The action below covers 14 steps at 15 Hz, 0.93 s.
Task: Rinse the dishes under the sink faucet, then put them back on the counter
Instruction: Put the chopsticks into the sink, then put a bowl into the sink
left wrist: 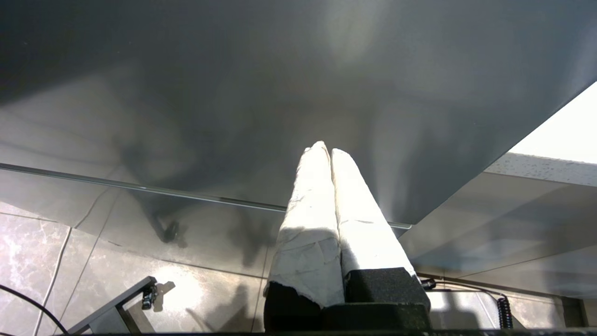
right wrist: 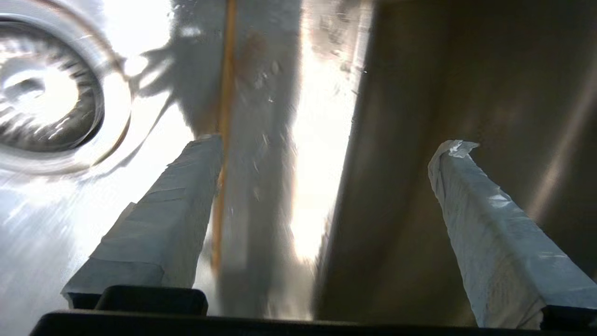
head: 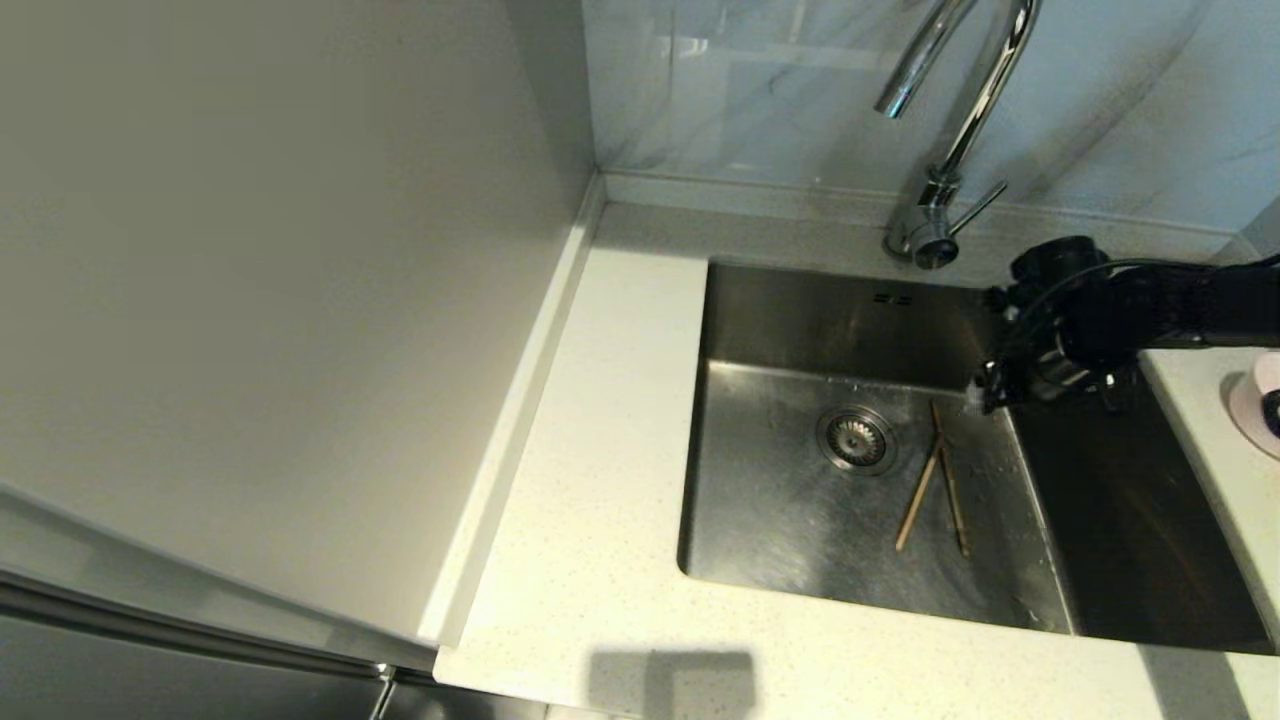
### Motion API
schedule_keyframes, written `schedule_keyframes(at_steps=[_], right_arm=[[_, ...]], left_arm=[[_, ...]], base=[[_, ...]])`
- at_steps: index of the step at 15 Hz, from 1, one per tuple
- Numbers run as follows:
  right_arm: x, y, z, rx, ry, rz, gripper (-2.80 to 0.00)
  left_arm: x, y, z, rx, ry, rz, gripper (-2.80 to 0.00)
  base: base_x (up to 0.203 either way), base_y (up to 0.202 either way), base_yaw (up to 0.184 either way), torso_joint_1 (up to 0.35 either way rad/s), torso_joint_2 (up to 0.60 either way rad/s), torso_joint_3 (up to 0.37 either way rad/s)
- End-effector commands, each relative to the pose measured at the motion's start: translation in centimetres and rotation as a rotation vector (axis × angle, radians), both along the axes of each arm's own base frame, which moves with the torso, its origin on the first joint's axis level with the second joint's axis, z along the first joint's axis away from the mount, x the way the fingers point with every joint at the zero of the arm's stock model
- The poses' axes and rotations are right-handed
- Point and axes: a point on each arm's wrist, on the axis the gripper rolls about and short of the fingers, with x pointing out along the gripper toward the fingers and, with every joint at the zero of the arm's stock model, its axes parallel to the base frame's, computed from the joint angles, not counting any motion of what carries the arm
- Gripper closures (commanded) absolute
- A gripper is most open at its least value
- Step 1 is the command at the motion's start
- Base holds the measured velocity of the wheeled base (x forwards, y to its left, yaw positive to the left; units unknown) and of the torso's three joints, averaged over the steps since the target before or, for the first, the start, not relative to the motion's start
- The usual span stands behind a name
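Observation:
Two brown chopsticks (head: pixel 918 497) lie crossed on the floor of the steel sink (head: pixel 800 330), just right of the drain (head: pixel 857 440). My right gripper (head: pixel 990 392) hangs low inside the sink by its right wall, above the chopsticks' far ends. It is open in the right wrist view (right wrist: pixel 329 143), with nothing between the taped fingers; one chopstick (right wrist: pixel 227 70) runs along the inner side of one finger (right wrist: pixel 158 214). The chrome faucet (head: pixel 975 110) stands behind the sink. A pale pink bowl (head: pixel 1250 400) sits on the counter (head: pixel 600 450) at the right edge. My left gripper (left wrist: pixel 326 150) is shut and empty, parked below counter height.
A tall pale cabinet side (head: pixel 250 300) walls off the counter on the left. The marbled wall panel (head: pixel 760 90) rises behind the faucet. The sink's dark right wall (head: pixel 1130 520) is close beside my right gripper. The strainer drain (right wrist: pixel 42 93) also shows in the right wrist view.

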Motion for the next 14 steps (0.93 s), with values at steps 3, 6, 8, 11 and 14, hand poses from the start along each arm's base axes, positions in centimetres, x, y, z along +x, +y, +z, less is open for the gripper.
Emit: schedule_keyframes(at_steps=[3,6,8,11,14], right_arm=[[-10.7,-1.0,11.6,0.021,-0.173,0.001,-2.80],[-15.9,-4.4,15.1,-0.026,-0.208,-0.069,-2.80],[-17.9,-5.2,15.7,-0.004,-0.145,-0.087,-2.80],[-19.6,-5.9,16.9,0.112,-0.084,-0.069,-2.80],[-20.5,-6.0,16.5,0.207,-0.002,-0.085,-2.80]], left_arm=[[0.0,0.0,0.0,-0.001,-0.004,0.001,0.00],[0.0,0.0,0.0,-0.001,-0.004,0.001,0.00],[0.0,0.0,0.0,-0.001,-0.004,0.001,0.00],[0.0,0.0,0.0,-0.001,-0.004,0.001,0.00],[0.0,0.0,0.0,-0.001,-0.004,0.001,0.00]], base=[[0.000,0.000,0.000,0.000,0.00,0.000],[0.000,0.000,0.000,0.000,0.00,0.000],[0.000,0.000,0.000,0.000,0.00,0.000],[0.000,0.000,0.000,0.000,0.00,0.000],[0.000,0.000,0.000,0.000,0.00,0.000]])
